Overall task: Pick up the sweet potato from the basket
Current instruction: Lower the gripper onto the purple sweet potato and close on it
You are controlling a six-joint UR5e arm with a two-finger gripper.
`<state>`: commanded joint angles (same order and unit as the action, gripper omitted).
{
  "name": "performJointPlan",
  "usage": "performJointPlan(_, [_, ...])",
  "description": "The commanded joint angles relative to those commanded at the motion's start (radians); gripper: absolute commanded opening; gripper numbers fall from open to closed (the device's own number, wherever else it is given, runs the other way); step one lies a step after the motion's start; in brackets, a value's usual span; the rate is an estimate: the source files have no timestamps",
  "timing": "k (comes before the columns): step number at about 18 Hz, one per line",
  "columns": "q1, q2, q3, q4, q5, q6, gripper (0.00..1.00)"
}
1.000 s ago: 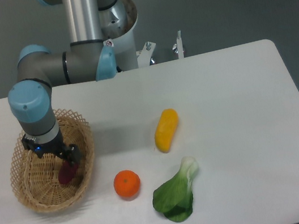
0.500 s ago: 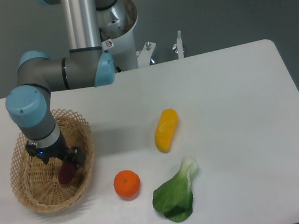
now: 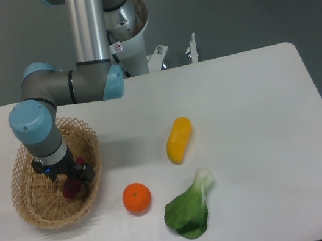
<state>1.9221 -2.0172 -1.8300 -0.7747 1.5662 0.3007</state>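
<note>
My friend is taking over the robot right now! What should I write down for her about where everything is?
Claw: down inside the basket, right at the sweet potato; it is open.
Sweet potato: lying in the basket, partly hidden by the claw.
Done: the arm has reached the sweet potato.
Left: close the claw on the sweet potato, then lift it out of the basket.

Light tan open-weave wicker basket [image 3: 39, 203] holds a reddish-purple sweet potato [image 3: 72, 187]; to the basket's right on the white table [image 3: 253, 117] lie a bright orange fruit [image 3: 137, 198], a yellow oblong vegetable [image 3: 180, 139] and green-leafed, pale-stemmed bok choy [image 3: 191, 208]; arm [image 3: 63, 87] grey with light-blue caps.
</note>
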Motion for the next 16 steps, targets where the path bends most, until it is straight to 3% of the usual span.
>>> performJointPlan(6, [0.0, 0.012, 0.009, 0.0, -0.006, -0.022, 0.15])
performJointPlan(16, [0.008, 0.074, 0.051, -0.002, -0.067, -0.021, 0.13])
